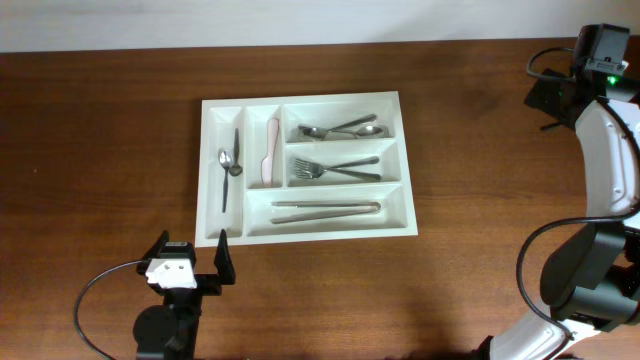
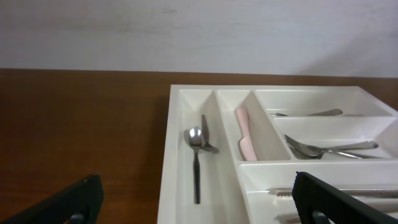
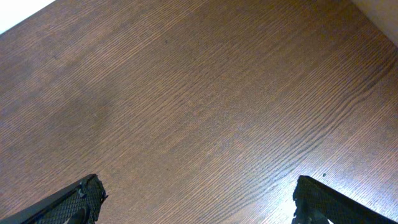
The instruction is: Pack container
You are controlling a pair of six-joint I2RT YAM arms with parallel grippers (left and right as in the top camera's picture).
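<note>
Dark wood table (image 1: 100, 150), white tray (image 1: 300, 100) lying flat mid-table, cutlery (image 1: 335, 168) in all five compartments. Left gripper (image 1: 192, 250) spread wide just off tray's near-left corner; right gripper (image 3: 196, 186) spread too, well right of tray over bare wood. Probably packed: scan for strays, keep clear of rim.

Bare desk (image 1: 100, 150) wood lay open on every side of the white container (image 1: 300, 101), widest to its left and right. The container's raised walls and inner dividers formed the main barrier. Inside, a spoon (image 1: 228, 160), a pink utensil (image 1: 270, 152), more spoons (image 1: 345, 130), forks (image 1: 335, 168) and long metal pieces (image 1: 325, 210) filled part of each compartment. The left hand (image 1: 192, 250), fingers spread, sat just beside the container's near-left corner. The right hand (image 3: 202, 199), fingers spread, hung over bare wood, well apart.
</note>
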